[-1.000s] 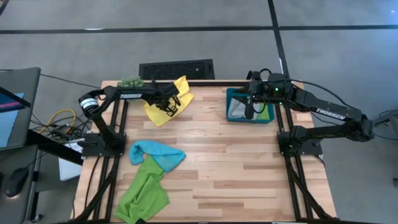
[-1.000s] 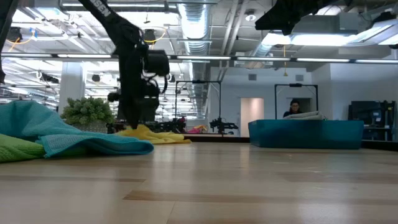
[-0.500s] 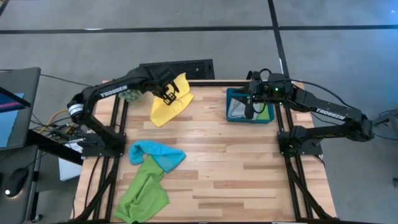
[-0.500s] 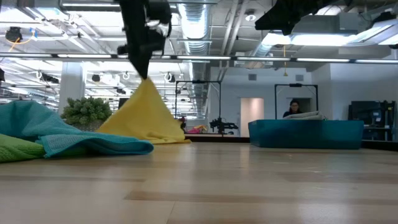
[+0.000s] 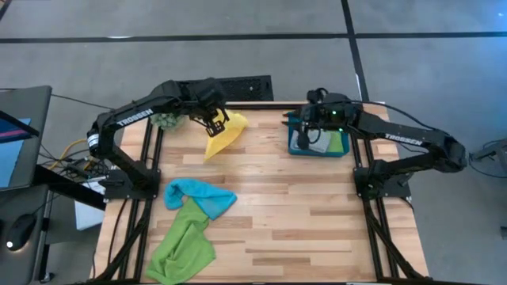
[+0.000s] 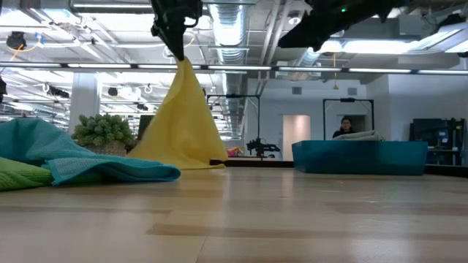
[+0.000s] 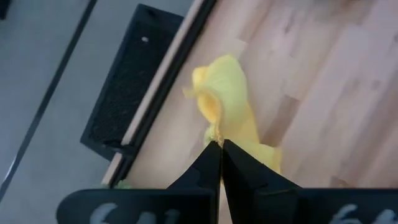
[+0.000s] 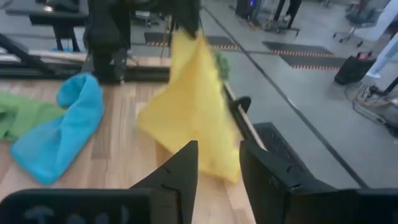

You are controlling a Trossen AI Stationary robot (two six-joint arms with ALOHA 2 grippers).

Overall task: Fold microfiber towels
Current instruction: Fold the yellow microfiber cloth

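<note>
The left arm reaches from its base at the table's left edge toward the far side of the light wooden plank table, its elbow raised and its forearm pointing inward. The left gripper is held high there, its jaws pinched tight on one corner of the soft yellow microfiber towel. In the low view that towel hangs down from the pinched corner in a cone shape, its lower edge resting on the wood. The left wrist view shows the two dark fingers closed together on the cloth. The right arm stretches from the right side toward the far right part of the table, with the right gripper over the dark teal rectangular bin; its jaws stand partly apart with nothing between them. Near the left front of the table, well apart from both grippers, a crumpled light blue microfiber towel lies partly over a lime green microfiber towel.
</note>
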